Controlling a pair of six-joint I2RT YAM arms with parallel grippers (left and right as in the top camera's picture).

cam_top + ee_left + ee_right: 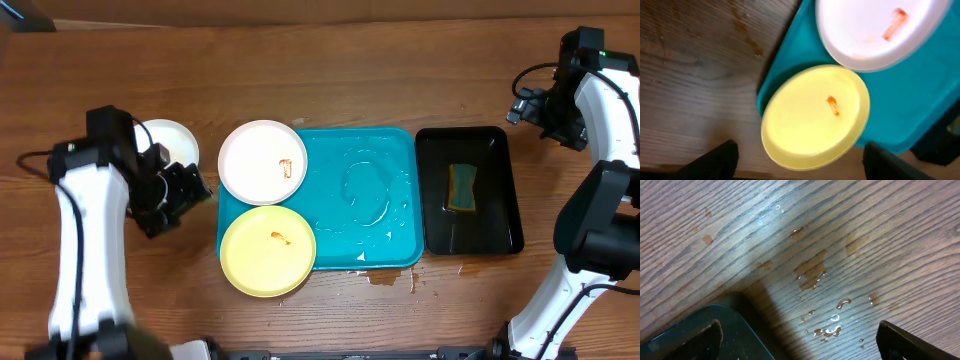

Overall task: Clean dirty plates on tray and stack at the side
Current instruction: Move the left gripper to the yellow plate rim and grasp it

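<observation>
A white plate (pixel 262 160) with a reddish smear and a yellow plate (pixel 267 250) with an orange smear are lying at the left end of the wet turquoise tray (pixel 330 165), both overhanging its rim. A second white plate (pixel 176 139) is sitting on the wooden table (pixel 350 60), partly hidden by the left arm (pixel 88 215). A sponge (pixel 462 188) is resting in the black tray (pixel 500 205).

Both arms are smooth white links joined by blocky black joints. The left arm (pixel 72 240), at frame left, trails a thin black cable (pixel 35 156) and ends in a black left gripper (pixel 188 188). The right arm (pixel 612 110) shows a small green light (pixel 598 33) at upper right.
</observation>
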